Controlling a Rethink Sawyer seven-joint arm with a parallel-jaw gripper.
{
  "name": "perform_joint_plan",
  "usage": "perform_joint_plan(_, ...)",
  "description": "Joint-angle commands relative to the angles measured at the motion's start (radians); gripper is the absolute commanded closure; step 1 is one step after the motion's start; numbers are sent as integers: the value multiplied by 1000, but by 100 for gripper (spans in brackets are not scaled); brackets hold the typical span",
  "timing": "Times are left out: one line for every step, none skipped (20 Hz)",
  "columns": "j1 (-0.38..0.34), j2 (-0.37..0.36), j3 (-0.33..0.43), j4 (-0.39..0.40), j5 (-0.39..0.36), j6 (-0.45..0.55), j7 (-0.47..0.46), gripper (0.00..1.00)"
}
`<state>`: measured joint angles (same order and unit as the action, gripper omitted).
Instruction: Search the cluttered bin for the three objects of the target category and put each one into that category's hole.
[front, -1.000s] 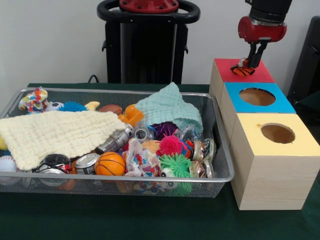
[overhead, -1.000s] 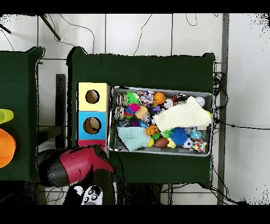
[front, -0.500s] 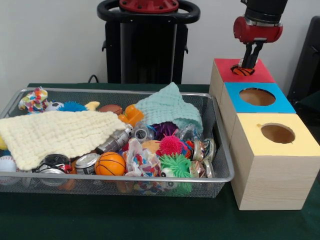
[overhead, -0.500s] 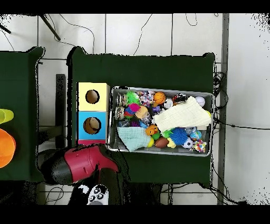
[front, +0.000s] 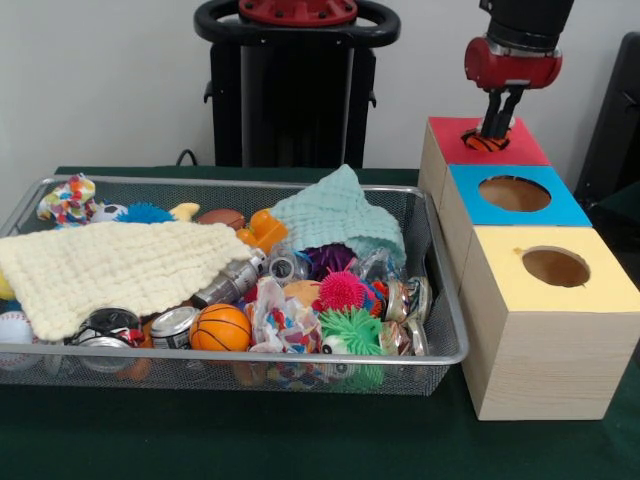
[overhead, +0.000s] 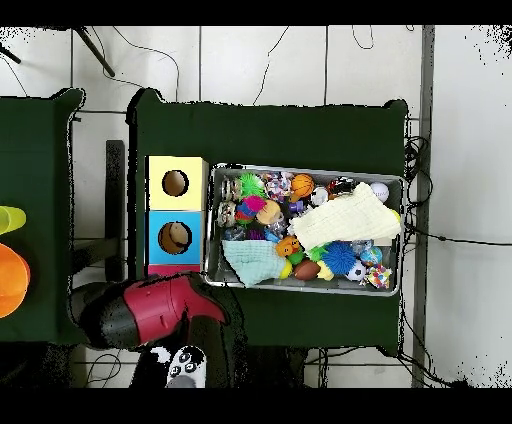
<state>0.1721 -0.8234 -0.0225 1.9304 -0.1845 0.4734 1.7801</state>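
One orange-and-black striped toy (front: 484, 141) sits directly beneath the gripper (front: 495, 128).
Closed fingers touch the toy over the red box (front: 520, 148), at its hole.

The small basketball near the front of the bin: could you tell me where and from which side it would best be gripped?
Grip the basketball across its middle, coming straight down from above. Its top half is bare, but a can crowds one side, a crinkly wrapped toy the other, and the bin's front rim blocks a frontal approach. Being round, it may slip, so the fingers should close on its widest part.
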Motion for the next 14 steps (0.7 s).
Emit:
perform_joint_plan(-1,103,43,54,-91,-82,61,100)
perform_joint_plan(5,117,38,48,-97,-99,72,100)
perform_joint_plan(7,128,36,46,-102,-118,79,100)
perform_joint_plan(12,143,32,34,-106,-129,87,100)
perform_joint_plan(17,154,28,28,-110,-138,92,100)
perform_joint_plan(19,164,25,29,-114,-149,96,100)
perform_joint_plan(19,169,25,28,-117,-155,96,100)
perform_joint_plan(14,166,28,35,-119,-158,94,100)
perform_joint_plan(10,164,32,38,-118,-158,91,100)
perform_joint_plan(10,166,34,36,-118,-157,91,100)
perform_joint_plan(9,166,35,35,-117,-156,92,100)
perform_joint_plan(9,165,37,34,-117,-155,94,100)
perform_joint_plan(7,164,39,35,-118,-153,91,100)
perform_joint_plan(4,162,42,35,-118,-151,89,100)
